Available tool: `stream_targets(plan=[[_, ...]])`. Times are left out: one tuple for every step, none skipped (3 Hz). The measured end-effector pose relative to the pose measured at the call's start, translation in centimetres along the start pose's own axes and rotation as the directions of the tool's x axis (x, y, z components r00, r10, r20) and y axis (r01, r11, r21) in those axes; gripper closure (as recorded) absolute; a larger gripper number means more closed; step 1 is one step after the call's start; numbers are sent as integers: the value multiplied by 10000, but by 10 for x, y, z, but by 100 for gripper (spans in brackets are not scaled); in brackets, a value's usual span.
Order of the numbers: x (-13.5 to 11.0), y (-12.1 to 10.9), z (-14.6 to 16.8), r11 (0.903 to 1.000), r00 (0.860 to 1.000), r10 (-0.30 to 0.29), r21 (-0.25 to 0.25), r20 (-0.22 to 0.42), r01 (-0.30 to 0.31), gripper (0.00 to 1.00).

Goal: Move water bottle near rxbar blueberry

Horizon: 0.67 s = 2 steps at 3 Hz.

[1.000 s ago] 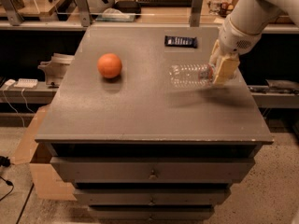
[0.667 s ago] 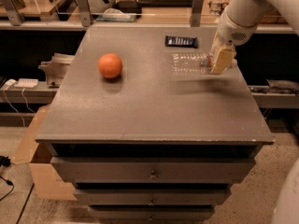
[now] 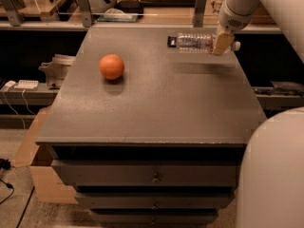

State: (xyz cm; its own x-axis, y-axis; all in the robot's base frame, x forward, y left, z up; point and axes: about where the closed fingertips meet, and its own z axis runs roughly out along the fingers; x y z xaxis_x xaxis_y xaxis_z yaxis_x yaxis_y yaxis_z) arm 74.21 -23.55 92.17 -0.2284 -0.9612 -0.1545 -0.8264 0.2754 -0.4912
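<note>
- The water bottle (image 3: 194, 42) is seen lying horizontally at the far right of the table top, base to the left and white cap (image 3: 236, 45) to the right.
- Its shadow is cast on the surface a little nearer the camera, apart from the bottle itself, so the bottle is judged to be held clear of the table rather than resting on it.
- The gripper (image 3: 221, 45) is located at the bottle's neck end, just inside the cap. It is closed around the bottle, with one tan finger (image 3: 220, 41) laid across the front of the neck; the opposite finger is hidden behind the bottle.
- The rxbar blueberry (image 3: 170, 42) is recorded just beside the bottle's base end. Only a small dark corner is visible, the rest being covered by the bottle. The two do not touch.
- The white arm (image 3: 236, 9) is seen entering from the upper right corner and reaching down to the gripper.
- An orange (image 3: 111, 66) is noted on the left half of the table (image 3: 156, 108), well apart from bottle and bar.
- Below the top, a stack of drawers (image 3: 152, 177) with small knobs is observed.
- A cardboard box (image 3: 42, 184) stands on the floor at the cabinet's left side.
- A rounded white part of the robot's body (image 3: 275, 175) fills the lower right corner.
</note>
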Motion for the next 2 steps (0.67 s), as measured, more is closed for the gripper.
stream_targets(plan=[[-9,-27,6,9956,9991,424,839,-93,-415,100],[-22,-38,14,9910,9989,451,1270,-115,-432,100]])
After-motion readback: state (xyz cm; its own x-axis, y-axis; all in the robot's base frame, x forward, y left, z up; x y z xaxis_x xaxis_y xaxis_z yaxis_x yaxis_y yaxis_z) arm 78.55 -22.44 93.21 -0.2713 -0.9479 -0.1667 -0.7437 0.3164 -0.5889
